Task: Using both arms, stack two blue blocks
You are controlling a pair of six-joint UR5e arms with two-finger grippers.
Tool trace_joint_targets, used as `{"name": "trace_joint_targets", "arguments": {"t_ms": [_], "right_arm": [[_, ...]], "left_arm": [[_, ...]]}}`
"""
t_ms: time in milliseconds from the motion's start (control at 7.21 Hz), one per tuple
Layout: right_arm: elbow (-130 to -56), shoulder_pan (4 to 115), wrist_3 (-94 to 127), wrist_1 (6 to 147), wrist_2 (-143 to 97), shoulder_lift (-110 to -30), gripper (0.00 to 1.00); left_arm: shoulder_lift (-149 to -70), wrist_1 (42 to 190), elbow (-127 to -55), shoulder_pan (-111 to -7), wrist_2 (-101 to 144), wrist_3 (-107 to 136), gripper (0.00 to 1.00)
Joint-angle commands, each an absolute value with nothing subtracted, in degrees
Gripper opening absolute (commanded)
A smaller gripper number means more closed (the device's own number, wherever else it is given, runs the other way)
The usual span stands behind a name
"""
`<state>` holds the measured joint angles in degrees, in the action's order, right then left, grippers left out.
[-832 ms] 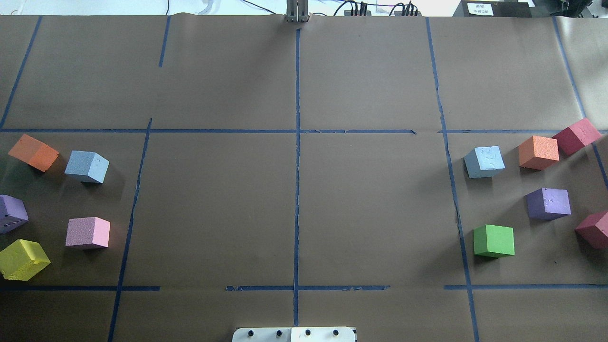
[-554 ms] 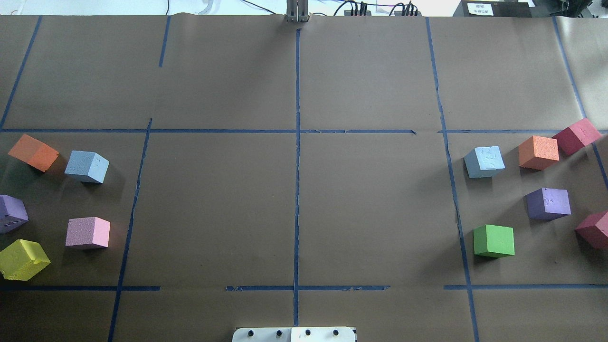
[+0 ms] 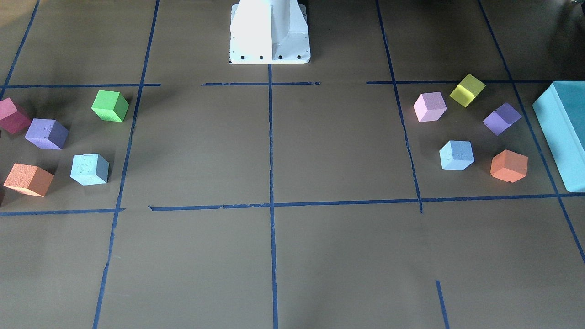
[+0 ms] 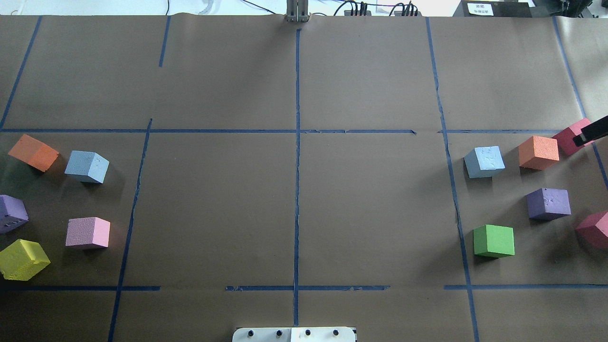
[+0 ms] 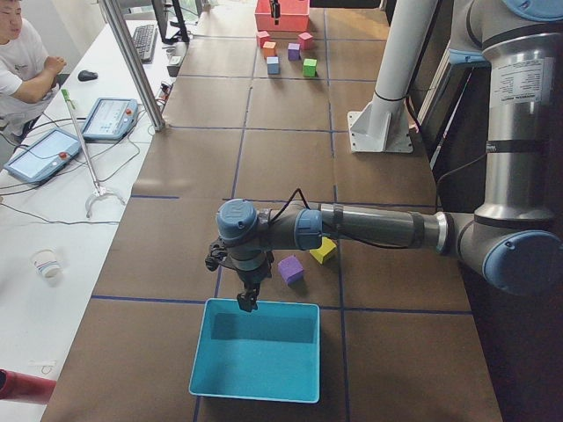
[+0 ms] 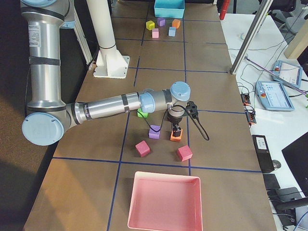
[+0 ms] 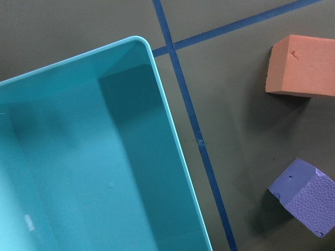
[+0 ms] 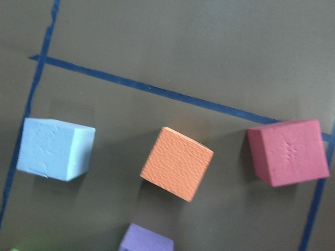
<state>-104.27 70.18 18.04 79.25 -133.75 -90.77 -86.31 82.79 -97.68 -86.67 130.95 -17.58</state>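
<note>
While both blue blocks rest flat on the brown bench (image 4: 213, 213), they lie well apart at its opposite ends. The deeper blue block (image 4: 87, 166) is on the robot's left side, near an orange cube (image 4: 33, 152) and a pink cube (image 4: 88, 232). The pale blue block (image 4: 484, 161) is on the right side, just beside a second orange cube (image 4: 538, 152). Nothing grips either block. The left claw (image 5: 247, 301) hangs over the rim of the teal box (image 5: 264, 360); only the side view shows it, so I cannot tell whether it is spread or pressed together. The right claw (image 6: 176, 131) hovers above the second orange cube. In the overhead view only a black tip of it juts in at the edge, over a red cube (image 4: 563, 139), so I cannot tell its state either.
</note>
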Motion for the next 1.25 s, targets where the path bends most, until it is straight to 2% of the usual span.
{"name": "trace_joint_targets", "arguments": {"t_ms": [0,277,1109], "right_arm": [[-103.0,58.7,35.2,70.9,-124.6,-87.1,1.00],[-100.6,53.2,40.4,70.5,-119.9,-82.9,1.00],[-95.4,49.6,40.1,70.5,-117.5,-82.8,1.00]], "left_arm": [[-86.3,82.8,-97.6,-86.7,131.0,-17.6,1.00],[-86.3,82.8,-98.0,-86.7,131.0,-17.7,1.00],[-86.3,82.8,-98.3,-86.7,131.0,-17.7,1.00]]}}
